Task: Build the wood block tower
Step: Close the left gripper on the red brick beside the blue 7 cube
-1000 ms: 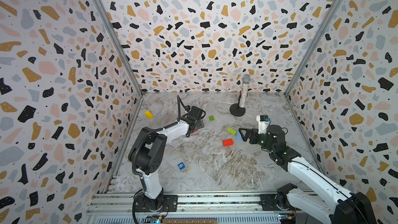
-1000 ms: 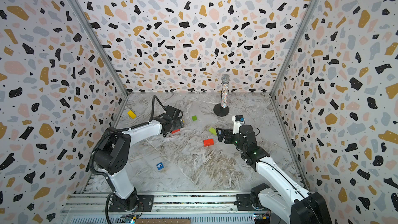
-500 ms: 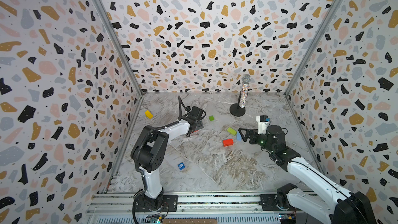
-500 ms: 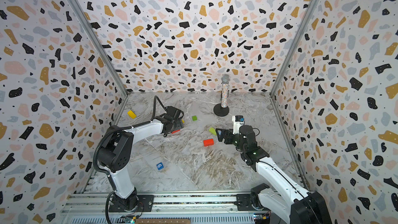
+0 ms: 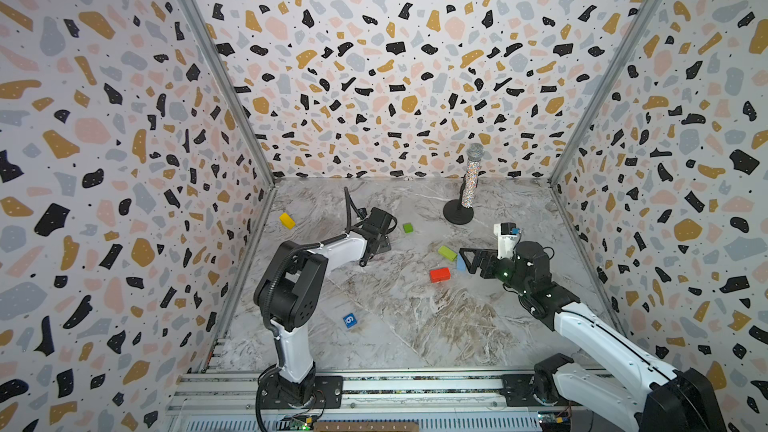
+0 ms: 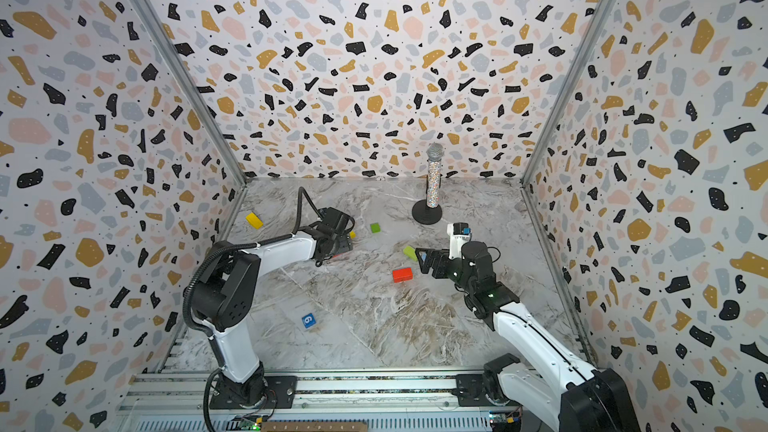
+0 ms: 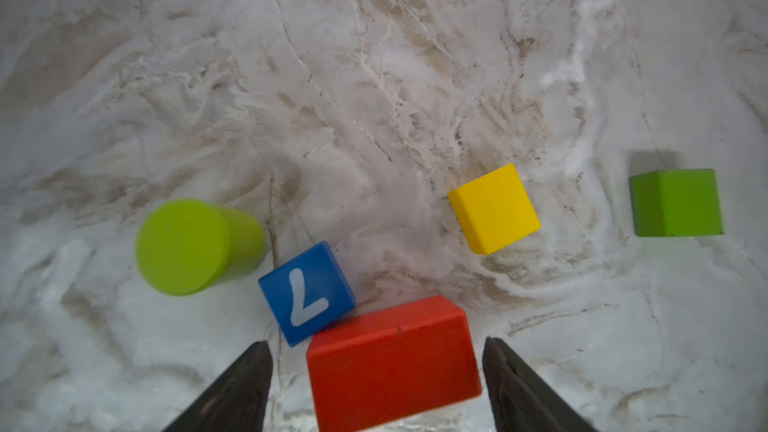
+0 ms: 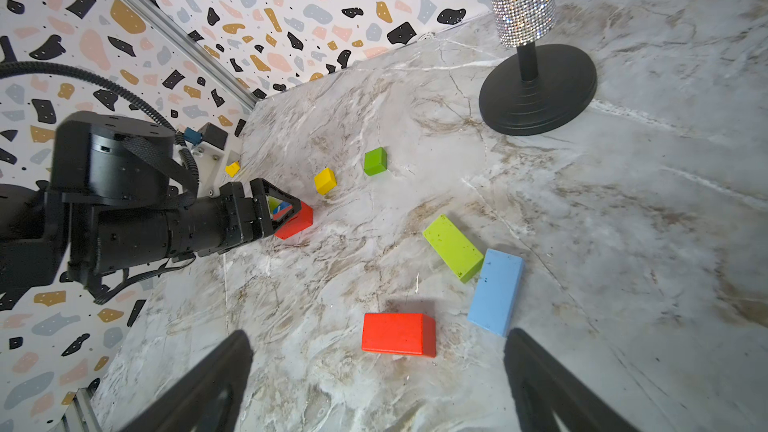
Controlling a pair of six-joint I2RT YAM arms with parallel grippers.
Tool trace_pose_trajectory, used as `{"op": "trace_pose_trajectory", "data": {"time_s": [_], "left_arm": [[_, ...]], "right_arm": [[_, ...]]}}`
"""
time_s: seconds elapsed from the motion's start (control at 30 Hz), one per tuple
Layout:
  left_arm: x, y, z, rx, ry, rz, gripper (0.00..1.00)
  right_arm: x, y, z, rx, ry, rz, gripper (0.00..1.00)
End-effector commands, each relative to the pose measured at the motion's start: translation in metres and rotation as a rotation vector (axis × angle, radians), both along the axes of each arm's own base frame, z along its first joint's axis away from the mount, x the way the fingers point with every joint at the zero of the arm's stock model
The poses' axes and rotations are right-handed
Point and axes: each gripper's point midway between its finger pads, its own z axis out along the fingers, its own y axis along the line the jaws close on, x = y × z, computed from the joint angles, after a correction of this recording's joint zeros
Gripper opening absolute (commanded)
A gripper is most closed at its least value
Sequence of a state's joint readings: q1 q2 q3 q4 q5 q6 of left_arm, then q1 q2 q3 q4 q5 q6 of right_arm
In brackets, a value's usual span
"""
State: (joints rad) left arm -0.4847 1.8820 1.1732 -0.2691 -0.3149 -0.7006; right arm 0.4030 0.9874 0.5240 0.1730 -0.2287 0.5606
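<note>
The wood blocks lie scattered singly on the marble floor, and no tower is in view. My left gripper (image 7: 376, 342) (image 5: 384, 243) is open and straddles a red brick (image 7: 392, 363), with small gaps on both sides. A dark blue cube marked 7 (image 7: 307, 292) touches that brick, near a lime cylinder (image 7: 195, 245), a yellow cube (image 7: 494, 209) and a green cube (image 7: 677, 202). My right gripper (image 8: 378, 333) (image 5: 469, 261) is open, to the right of a second red brick (image 8: 398, 334) (image 5: 439, 274). A light blue brick (image 8: 496, 290) and a lime brick (image 8: 453, 248) lie beside it.
A glittery microphone (image 5: 469, 184) on a round black base (image 5: 457, 216) stands at the back right. A yellow brick (image 5: 286, 220) lies near the left wall. A blue cube marked 6 (image 5: 350, 320) sits at the front left. Patterned walls close three sides.
The left gripper's jaws have narrowed around the red brick and its arm has shifted slightly. The right arm has stayed almost still.
</note>
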Motion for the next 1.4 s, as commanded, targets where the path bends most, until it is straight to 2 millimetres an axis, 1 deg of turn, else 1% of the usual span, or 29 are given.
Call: {"op": "trace_pose_trajectory", "data": {"time_s": [0.0,0.13,0.47,0.63,0.83,1.17,1.37], "left_arm": [[0.003,-0.003,-0.003,0.000,0.002,0.007,0.79],[0.006,-0.005,0.000,-0.002,-0.006,0.007,0.76],[0.012,-0.007,0.008,-0.005,-0.022,0.006,0.69],[0.011,-0.009,0.006,-0.009,-0.014,-0.003,0.67],[0.010,-0.013,0.007,-0.018,-0.017,-0.018,0.66],[0.009,-0.013,0.001,0.010,0.000,-0.033,0.66],[0.011,-0.015,0.004,0.022,-0.003,-0.044,0.66]], "right_arm": [[-0.001,-0.001,0.008,0.019,-0.023,-0.001,0.96],[-0.002,-0.001,0.010,0.023,-0.029,-0.004,0.96],[-0.002,0.000,0.008,0.026,-0.024,0.001,0.96],[-0.002,0.000,0.007,0.028,-0.023,0.004,0.96],[-0.002,-0.001,0.007,0.025,-0.023,0.000,0.96],[-0.002,0.002,0.005,0.031,-0.014,0.012,0.97],[-0.002,0.003,0.006,0.035,-0.016,0.018,0.96]]}}
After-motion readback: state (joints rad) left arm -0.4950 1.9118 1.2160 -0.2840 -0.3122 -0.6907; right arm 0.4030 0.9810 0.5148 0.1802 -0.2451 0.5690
